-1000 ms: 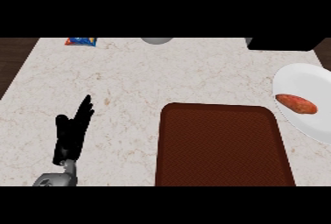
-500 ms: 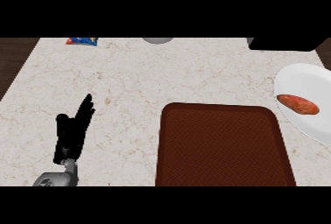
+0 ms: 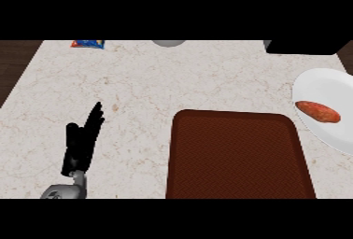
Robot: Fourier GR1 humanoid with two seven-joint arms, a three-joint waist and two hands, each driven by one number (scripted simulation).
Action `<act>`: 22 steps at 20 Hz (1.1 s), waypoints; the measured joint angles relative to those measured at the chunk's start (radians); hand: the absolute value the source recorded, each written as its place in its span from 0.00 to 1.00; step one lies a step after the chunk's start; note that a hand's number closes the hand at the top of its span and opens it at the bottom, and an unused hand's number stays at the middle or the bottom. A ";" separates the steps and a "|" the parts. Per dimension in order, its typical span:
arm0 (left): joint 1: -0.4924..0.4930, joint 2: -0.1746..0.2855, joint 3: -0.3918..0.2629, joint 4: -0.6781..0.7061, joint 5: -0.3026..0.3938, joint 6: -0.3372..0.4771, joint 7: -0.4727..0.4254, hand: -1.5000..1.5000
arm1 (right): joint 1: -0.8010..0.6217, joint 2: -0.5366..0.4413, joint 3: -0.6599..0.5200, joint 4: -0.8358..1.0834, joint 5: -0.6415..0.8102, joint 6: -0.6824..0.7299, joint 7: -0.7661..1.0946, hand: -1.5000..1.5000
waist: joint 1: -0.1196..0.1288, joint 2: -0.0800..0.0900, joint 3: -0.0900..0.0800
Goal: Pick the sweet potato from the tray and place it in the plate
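An orange-red sweet potato (image 3: pixel 318 111) lies on the white plate (image 3: pixel 324 84) at the right edge of the head view. The dark brown tray (image 3: pixel 238 156) sits in the lower middle of the counter with nothing on it. My left hand (image 3: pixel 79 144) rests at the lower left with straight fingers pointing up, well away from the tray and holding nothing. My right hand does not show.
A blue packet (image 3: pixel 88 44) lies at the counter's far left edge. A grey round object (image 3: pixel 168 43) peeks in at the top middle. A black block (image 3: pixel 303 46) stands at the top right, just beyond the plate.
The sweet potato has stayed in place on the plate. The left hand has shifted slightly to the right.
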 measured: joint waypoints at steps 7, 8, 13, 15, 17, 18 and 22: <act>-0.012 0.011 0.012 -0.020 0.010 -0.009 0.022 0.50 | 0.022 0.002 0.015 0.000 0.003 -0.042 -0.016 0.00 | 0.005 0.001 0.000; -0.004 0.016 0.014 -0.030 0.014 -0.016 0.025 0.50 | 0.024 0.003 0.016 0.000 0.003 -0.050 -0.018 0.00 | 0.006 0.001 0.001; -0.014 0.007 0.008 -0.012 0.004 -0.009 0.015 0.50 | 0.029 0.002 0.018 0.007 0.003 -0.077 -0.021 0.00 | 0.007 0.004 0.001; -0.021 0.007 0.012 -0.009 0.006 -0.009 0.019 0.50 | 0.033 -0.010 0.016 0.013 0.000 -0.078 -0.017 0.00 | 0.008 0.004 0.001; -0.012 0.008 0.011 -0.012 0.003 -0.010 0.014 0.50 | 0.049 -0.017 0.017 0.016 0.000 -0.079 -0.028 0.00 | 0.009 0.005 0.002; -0.013 0.009 0.011 -0.014 0.003 -0.010 0.014 0.50 | 0.052 -0.022 0.015 0.017 -0.001 -0.079 -0.028 0.00 | 0.009 0.005 0.002; -0.016 -0.001 0.001 -0.025 -0.006 -0.001 0.024 0.50 | 0.077 -0.043 0.016 0.019 -0.002 -0.086 -0.039 0.00 | 0.008 0.005 0.003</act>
